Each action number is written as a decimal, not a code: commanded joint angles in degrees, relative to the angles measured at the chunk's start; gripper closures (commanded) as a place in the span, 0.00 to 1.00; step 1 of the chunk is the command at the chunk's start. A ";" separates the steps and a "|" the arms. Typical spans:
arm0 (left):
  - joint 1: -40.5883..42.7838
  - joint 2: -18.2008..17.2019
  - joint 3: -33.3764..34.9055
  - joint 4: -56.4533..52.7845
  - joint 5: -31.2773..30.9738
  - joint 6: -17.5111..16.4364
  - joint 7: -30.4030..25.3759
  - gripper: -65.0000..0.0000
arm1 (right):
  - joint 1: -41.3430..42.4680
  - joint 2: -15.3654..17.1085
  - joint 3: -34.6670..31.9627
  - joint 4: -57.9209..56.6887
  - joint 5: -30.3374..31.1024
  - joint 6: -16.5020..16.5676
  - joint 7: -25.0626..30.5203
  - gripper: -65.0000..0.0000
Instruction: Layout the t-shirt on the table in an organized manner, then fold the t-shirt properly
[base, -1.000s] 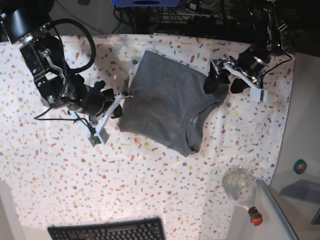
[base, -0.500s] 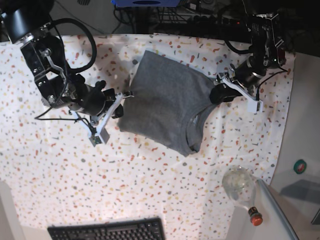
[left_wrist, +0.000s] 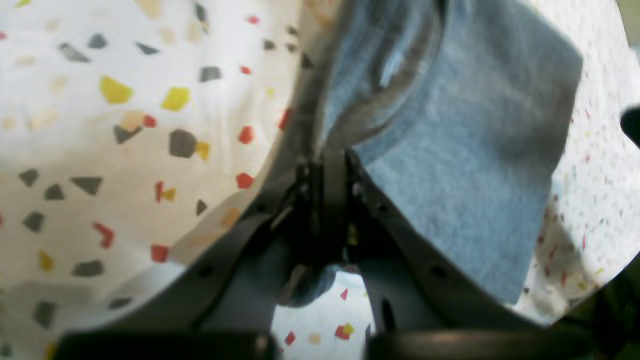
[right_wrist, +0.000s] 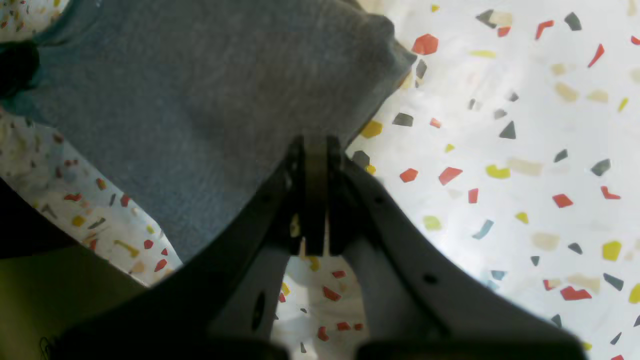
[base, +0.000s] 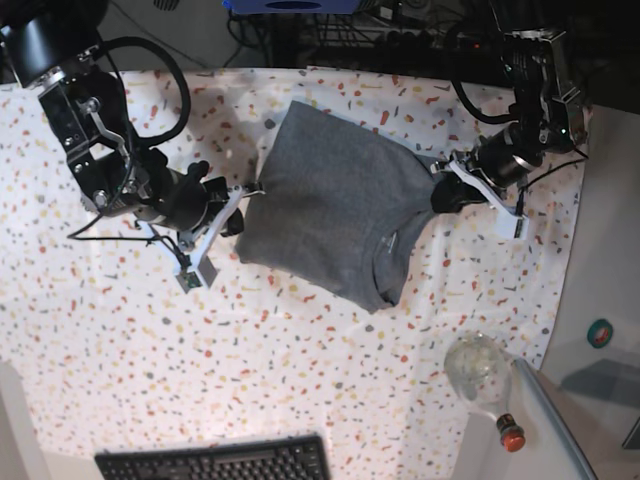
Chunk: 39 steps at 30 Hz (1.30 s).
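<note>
A: Start with the big things. Where does everything sit?

B: The table (base: 330, 380), under its flecked white cloth, fills the base view. The t-shirt (base: 330, 200) lies upper centre, already folded into a rough rectangle, neckline toward the lower right.

A: And the arms?

B: The right gripper (base: 243, 192) is at the shirt's left edge, mid-frame left. Its wrist view shows the jaws pressed together right at the grey fabric's edge, but hovering above it, with no cloth between the pads. It has not moved over the last second.

A: What did change?

B: The left gripper (base: 441, 190), upper right. A second ago it hung spread apart beside the shirt's right corner; now it has pulled in and closed. Its wrist view shows the jaws (left_wrist: 325, 165) together with a ridge of grey cloth rising out of them, so it is clamped on the shirt near the sleeve and collar.

A: Meaning?

B: Only the right end looks held, so I'd judge the next fold or a lift is ready to begin.

A: Anything smaller?

B: A keyboard (base: 215, 462) at the bottom edge, and a clear bottle (base: 485, 380) lower right, well apart from the shirt.
</note>
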 joint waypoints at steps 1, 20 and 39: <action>-0.77 -0.36 -0.23 2.58 -1.56 -0.59 -1.04 1.00 | 0.94 0.13 0.25 0.81 0.28 0.57 0.92 1.00; -4.02 -5.10 10.32 8.12 -1.38 -0.68 -1.48 1.00 | 0.06 0.13 -1.33 3.36 0.28 2.15 0.83 1.00; -4.02 -5.81 10.23 7.41 -1.38 -0.68 -1.48 1.00 | 7.36 -6.55 -31.58 -3.85 0.20 2.41 3.65 1.00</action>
